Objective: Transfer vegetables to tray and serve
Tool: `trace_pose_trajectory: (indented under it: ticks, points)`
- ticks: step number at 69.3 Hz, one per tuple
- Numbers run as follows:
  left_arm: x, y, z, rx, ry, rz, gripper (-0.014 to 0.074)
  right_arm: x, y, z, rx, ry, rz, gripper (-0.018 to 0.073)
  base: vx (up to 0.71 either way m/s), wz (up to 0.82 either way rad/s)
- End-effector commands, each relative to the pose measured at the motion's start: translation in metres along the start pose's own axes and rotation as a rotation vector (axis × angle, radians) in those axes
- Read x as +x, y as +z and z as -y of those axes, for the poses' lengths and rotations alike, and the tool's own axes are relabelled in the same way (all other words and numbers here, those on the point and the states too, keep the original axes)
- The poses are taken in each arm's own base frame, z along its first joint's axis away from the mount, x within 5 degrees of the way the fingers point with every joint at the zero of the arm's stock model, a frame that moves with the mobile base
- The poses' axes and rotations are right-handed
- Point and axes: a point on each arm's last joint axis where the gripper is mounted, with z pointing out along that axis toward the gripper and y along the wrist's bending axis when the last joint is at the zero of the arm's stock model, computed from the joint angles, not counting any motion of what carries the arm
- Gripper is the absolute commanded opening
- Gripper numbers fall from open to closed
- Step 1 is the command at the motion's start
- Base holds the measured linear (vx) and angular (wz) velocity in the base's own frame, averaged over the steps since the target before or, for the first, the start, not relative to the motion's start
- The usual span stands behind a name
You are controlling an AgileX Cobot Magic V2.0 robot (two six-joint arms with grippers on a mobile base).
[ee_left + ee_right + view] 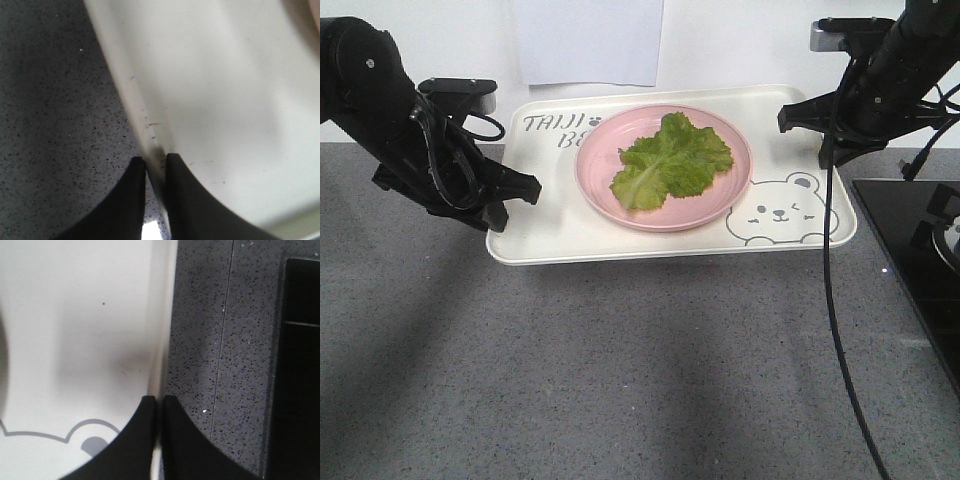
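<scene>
From the front, the lettuce [672, 160] lay on the pink plate [610, 190] in the middle of the tray [620, 242], which was held above the grey worktop [570, 370] with the left tool [515, 195] at its left edge and the right tool [800, 118] at its right. The left wrist view showed that tool's jaws pinched narrow on the tray [225, 90] rim — and the right wrist view showed the same on the tray [75, 315] beside the bear print. Serving would likely go best with both arms moving together and level, so the plate did not slide.
</scene>
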Motion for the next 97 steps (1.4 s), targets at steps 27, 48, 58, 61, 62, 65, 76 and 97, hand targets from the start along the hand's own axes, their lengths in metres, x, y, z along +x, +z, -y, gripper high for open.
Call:
trace_pose_trajectory:
  ticks: [27,48,58,61,62,65,76,97]
  points:
    - [-0.0075,-0.0323,0.0147,0.071,0.014,0.147,-0.0006,-0.0002,-0.0361,-0.0089,-0.051,-0.012,0.076,-0.0006,0.01,0.00]
    - [-0.0075,-0.0323,0.0147,0.071,0.014,0.147,-0.0006,-0.0002,-0.0361,-0.0089,-0.051,-0.012,0.076,-0.0006,0.00,0.00]
    - [-0.0075,-0.0323,0.0147,0.071,0.014,0.147,-0.0006,-0.0002,-0.0361,-0.0089,-0.051,-0.012,0.076,-0.0006,0.00,0.00]
    - [-0.0075,-0.0323,0.0147,0.071,0.014,0.147,-0.0006,-0.0002,-0.0361,-0.0089,-0.051,-0.012,0.076,-0.0006,0.00,0.00]
    - [-0.0075,-0.0323,0.0147,0.071,0.014,0.147,-0.0006,-0.0002,-0.0361,-0.0089,-0.051,-0.012,0.076,-0.0006,0.00,0.00]
    - [-0.0075,-0.0323,0.0147,0.071,0.014,0.147,-0.0006,-0.0002,-0.0361,-0.0089,-0.051,-0.012,0.076,-0.0006,0.00,0.00]
    - [-0.0075,-0.0323,0.0147,0.071,0.014,0.147,-0.0006,-0.0002,-0.0361,-0.0089,-0.051,-0.012,0.076,-0.0006,0.00,0.00]
    - [-0.0075,-0.0323,0.0147,0.071,0.014,0.147,-0.0006,-0.0002,-0.0361,-0.0089,-0.051,-0.012,0.076,-0.0006,0.00,0.00]
